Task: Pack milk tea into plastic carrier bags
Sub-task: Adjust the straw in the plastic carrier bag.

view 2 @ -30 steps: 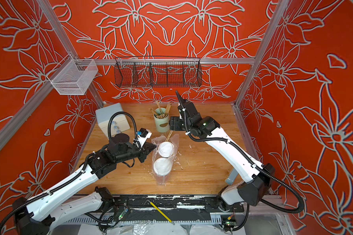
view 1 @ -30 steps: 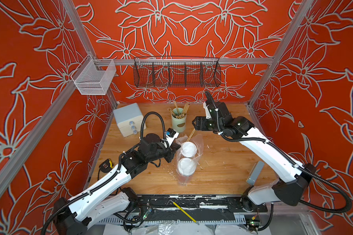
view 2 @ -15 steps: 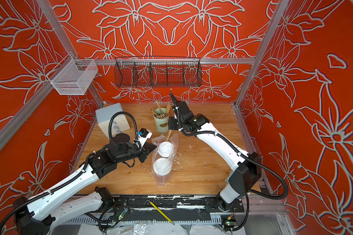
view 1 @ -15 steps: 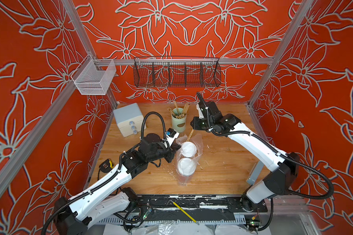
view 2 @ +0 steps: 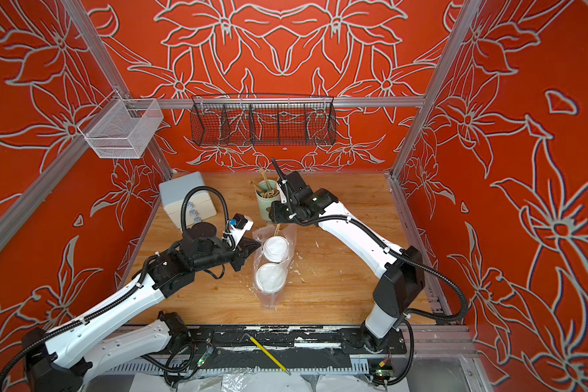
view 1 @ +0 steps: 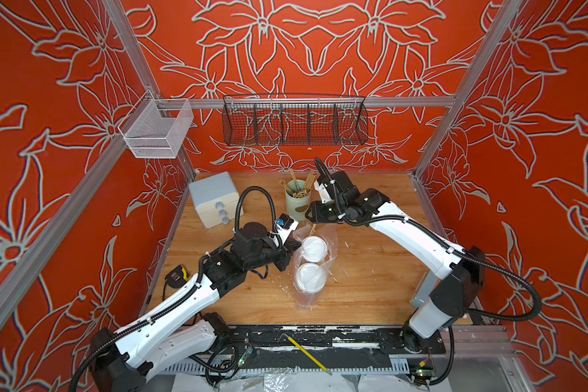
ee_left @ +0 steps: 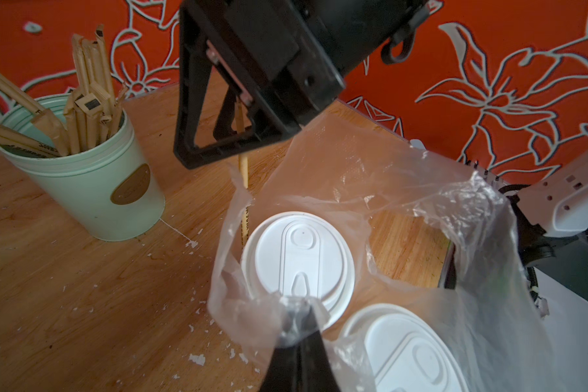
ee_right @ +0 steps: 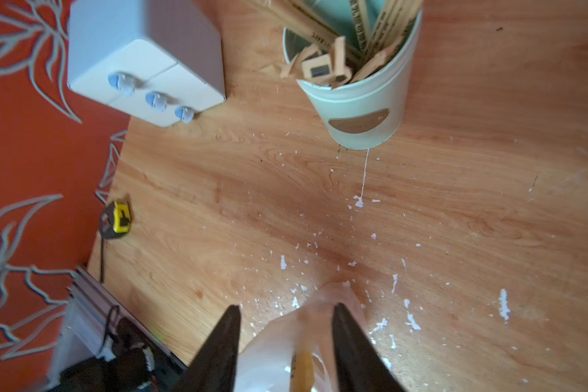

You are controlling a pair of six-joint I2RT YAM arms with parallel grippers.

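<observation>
our left claw [ee_left: 296, 320] pinches the bag [ee_left: 421, 190] rim beside the cups [ee_left: 299, 258]. our right claw [ee_right: 287, 307] is spread around a stick [ee_left: 243, 176].

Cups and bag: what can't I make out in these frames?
- Cup print: not discernible in any view; the white lids and crinkled bag cover the walls.
- Nearer lid: cut off by the left wrist view's edge.
- Stick between the jaws of the right gripper: blurred, cut off by the right wrist view's edge.
- Holder label: too small to read.
</observation>
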